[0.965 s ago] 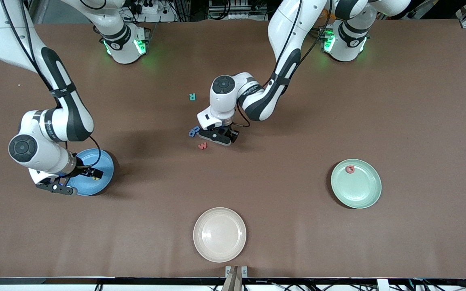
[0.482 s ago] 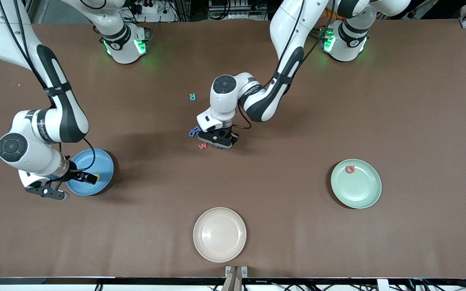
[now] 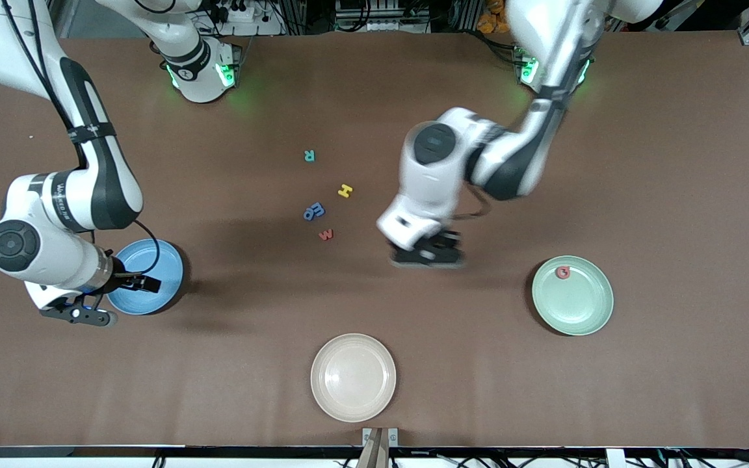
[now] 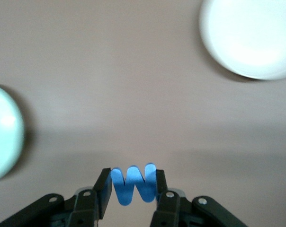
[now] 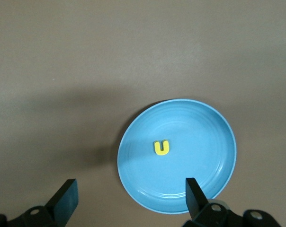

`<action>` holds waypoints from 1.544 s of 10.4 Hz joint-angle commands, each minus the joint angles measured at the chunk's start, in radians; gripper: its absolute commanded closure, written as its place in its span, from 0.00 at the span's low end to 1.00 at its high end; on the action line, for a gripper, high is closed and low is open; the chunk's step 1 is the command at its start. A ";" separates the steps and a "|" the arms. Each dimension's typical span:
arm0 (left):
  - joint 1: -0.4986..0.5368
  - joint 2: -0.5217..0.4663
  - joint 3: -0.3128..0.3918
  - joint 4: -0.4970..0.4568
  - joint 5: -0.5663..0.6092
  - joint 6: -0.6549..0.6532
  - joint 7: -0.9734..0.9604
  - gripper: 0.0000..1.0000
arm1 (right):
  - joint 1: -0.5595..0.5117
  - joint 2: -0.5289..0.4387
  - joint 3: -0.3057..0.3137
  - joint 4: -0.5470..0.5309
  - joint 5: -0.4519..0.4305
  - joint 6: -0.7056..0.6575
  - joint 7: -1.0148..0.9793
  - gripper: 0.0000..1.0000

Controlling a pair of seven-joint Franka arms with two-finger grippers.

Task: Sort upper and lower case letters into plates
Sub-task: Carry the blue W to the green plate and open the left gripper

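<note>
- Since before, left hand [image 3: 426, 255] swung off the letter pile, squeezing a blue letter [image 4: 132, 183], over counter [image 3: 673, 162] near green plate [image 3: 582, 312].
- Fast swing could shake it loose.
- Right hand [image 3: 98, 300] waits wide by blue plate [image 5: 200, 137].

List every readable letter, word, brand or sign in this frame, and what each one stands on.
"R": teal letter on the table.
"H": yellow letter on the table.
"w": red letter on the table.
"u": yellow letter in the blue plate.
"W": blue letter held in the left gripper.
Blue letters on the table: overlapping, unreadable.
Red letter in the green plate: too small.
Right arm's branding: too small.
</note>
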 commanded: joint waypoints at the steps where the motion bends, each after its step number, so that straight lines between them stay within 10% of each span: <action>1: 0.215 -0.059 -0.022 -0.099 -0.015 -0.024 0.227 1.00 | 0.074 0.016 0.002 -0.002 0.076 -0.007 0.078 0.00; 5: 0.430 0.017 -0.022 -0.138 -0.019 0.003 0.445 1.00 | 0.273 0.067 0.000 0.006 0.085 0.082 0.470 0.00; 8: 0.444 0.085 -0.017 -0.138 -0.032 0.060 0.438 0.52 | 0.409 0.085 0.000 -0.003 0.075 0.091 0.773 0.00; 10: 0.451 0.080 -0.016 -0.130 -0.032 0.063 0.444 0.00 | 0.486 0.085 0.000 -0.018 0.077 0.131 0.995 0.00; 16: 0.334 -0.071 -0.022 -0.127 -0.032 -0.038 0.354 0.00 | 0.580 0.073 -0.001 -0.189 0.074 0.315 1.421 0.00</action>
